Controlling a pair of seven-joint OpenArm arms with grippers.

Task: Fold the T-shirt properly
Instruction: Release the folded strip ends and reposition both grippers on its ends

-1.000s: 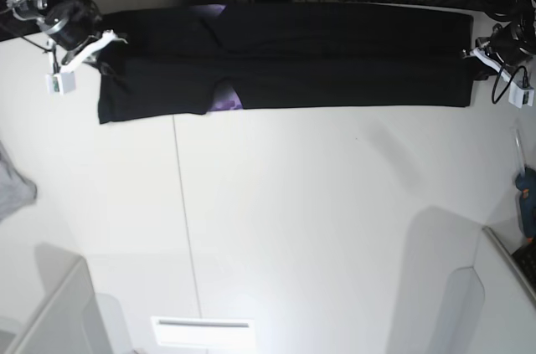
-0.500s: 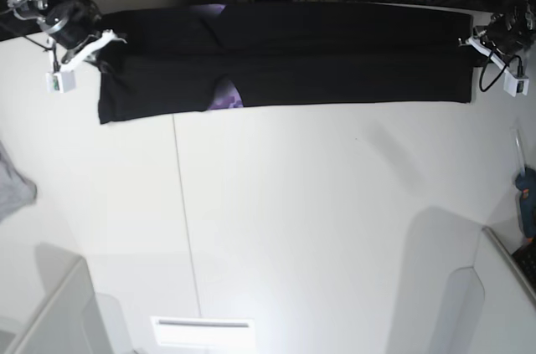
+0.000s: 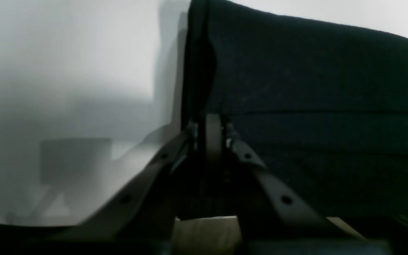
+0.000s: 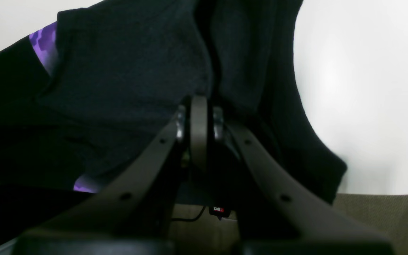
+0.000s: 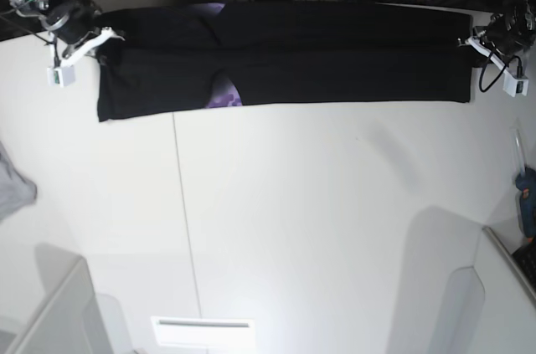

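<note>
The large black short-sleeved cloth T-shirt [image 5: 285, 57] is laid out as a long band across the far part of the white table [image 5: 318, 220], reaching almost from one side edge to the other. Its end on the base view's left is met by the right pincer [image 5: 102, 40], and its end on that view's right is met by the left pincer [image 5: 466, 43]. In each wrist view the cloth is seen lying directly ahead of the closed jaws. A small grey cloth [image 5: 12, 187] is placed at the table's left edge, well apart from the T-shirt and nearer the camera.
</note>
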